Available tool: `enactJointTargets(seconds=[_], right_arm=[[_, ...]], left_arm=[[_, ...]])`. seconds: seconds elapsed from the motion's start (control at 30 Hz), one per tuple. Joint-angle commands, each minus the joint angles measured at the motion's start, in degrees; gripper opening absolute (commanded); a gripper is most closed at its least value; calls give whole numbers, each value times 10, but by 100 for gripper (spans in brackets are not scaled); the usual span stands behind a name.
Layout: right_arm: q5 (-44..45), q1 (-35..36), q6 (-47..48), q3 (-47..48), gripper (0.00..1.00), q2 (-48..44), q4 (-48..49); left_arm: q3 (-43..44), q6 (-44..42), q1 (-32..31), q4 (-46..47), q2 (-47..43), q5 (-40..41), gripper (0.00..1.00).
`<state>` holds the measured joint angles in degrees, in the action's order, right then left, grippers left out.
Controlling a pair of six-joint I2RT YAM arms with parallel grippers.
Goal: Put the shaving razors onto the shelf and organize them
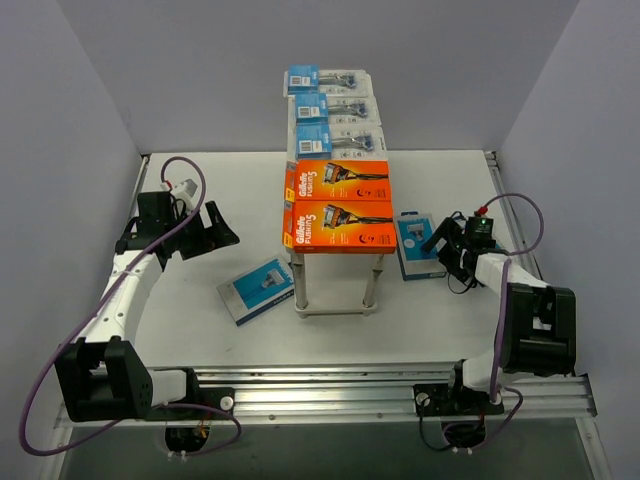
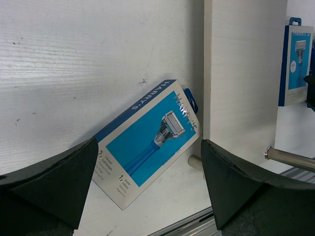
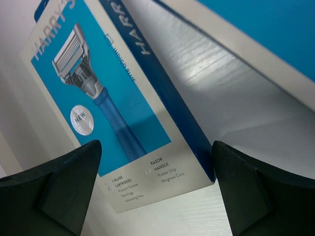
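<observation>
Blister packs (image 1: 335,108) and orange Gillette boxes (image 1: 338,206) fill the shelf (image 1: 299,285); three Harry's boxes (image 1: 257,290) remain on the counter (image 1: 200,180); left end effector (image 1: 222,228) and right end effector (image 1: 443,252) gape empty.

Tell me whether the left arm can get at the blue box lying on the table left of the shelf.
Probably yes. The left gripper hangs open near the blue box, with nothing between them. Only the shelf leg stands close to one end.
</observation>
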<state>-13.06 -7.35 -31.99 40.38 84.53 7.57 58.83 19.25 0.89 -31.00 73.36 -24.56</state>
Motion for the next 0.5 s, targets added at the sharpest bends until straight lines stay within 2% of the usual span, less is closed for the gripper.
enactJointTargets(seconds=[0.0, 0.13, 0.27, 0.47], right_arm=[[-12, 22, -18, -12, 89, -10, 17], [-17, 59, -40, -27, 89, -21, 34], [-55, 86, -62, -24, 89, 1, 103], [-72, 124, -87, 30, 89, 54, 141]], left_arm=[[4, -7, -1, 17, 3, -13, 94], [4, -7, -1, 16, 2, -16, 94], [2, -6, -3, 19, 4, -17, 94], [3, -7, -3, 17, 4, -15, 94]])
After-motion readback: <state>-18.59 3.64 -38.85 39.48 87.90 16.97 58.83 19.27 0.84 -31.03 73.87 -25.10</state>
